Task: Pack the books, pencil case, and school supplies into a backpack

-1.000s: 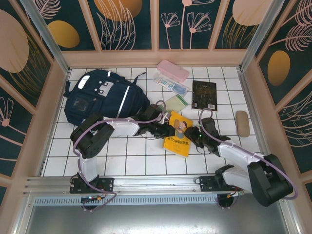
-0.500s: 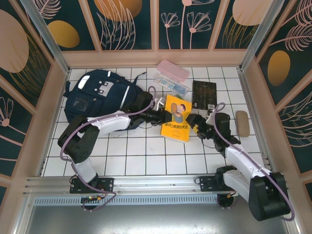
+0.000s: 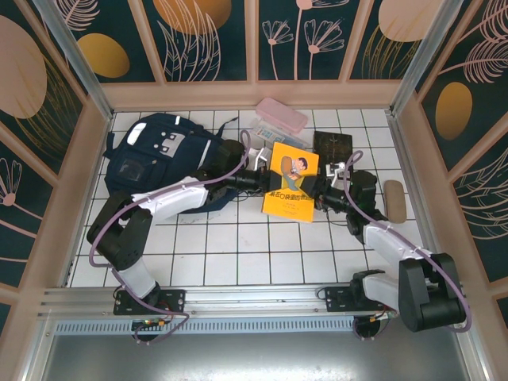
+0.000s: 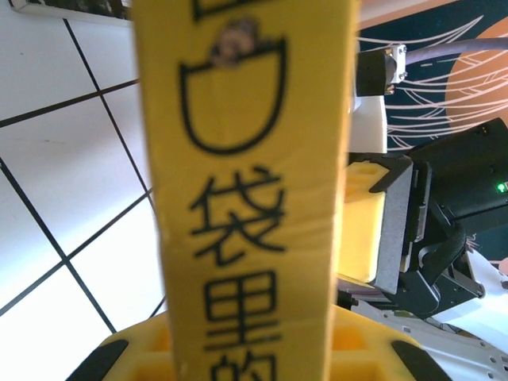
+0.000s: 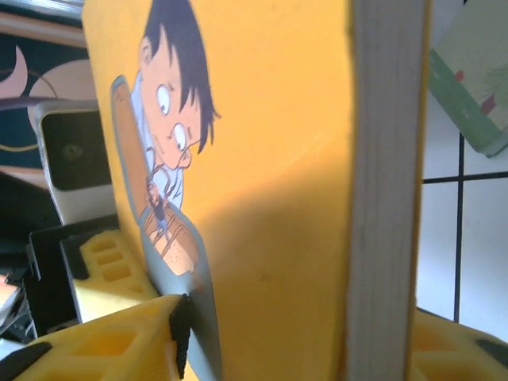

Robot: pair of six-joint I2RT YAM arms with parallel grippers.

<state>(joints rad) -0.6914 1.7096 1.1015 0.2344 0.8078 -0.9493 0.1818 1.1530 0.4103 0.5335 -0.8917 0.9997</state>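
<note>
The yellow book point(image 3: 291, 184) has moved toward the table's far edge, nearer the backpack point(image 3: 159, 155); the left gripper point(image 3: 263, 181) pinches it tight; the right gripper point(image 3: 321, 190) is still closing on it; nearly ready to pack.

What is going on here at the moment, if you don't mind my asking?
Both arms are handling the yellow book in the middle of the table. The left gripper is clamped on its left edge, and the right gripper has a finger on each side of its right edge, still closing, not yet gripping. The backpack lies to the left, and the book is not yet in it. The pink case, a clear packet and a dark book lie farther back.
</note>
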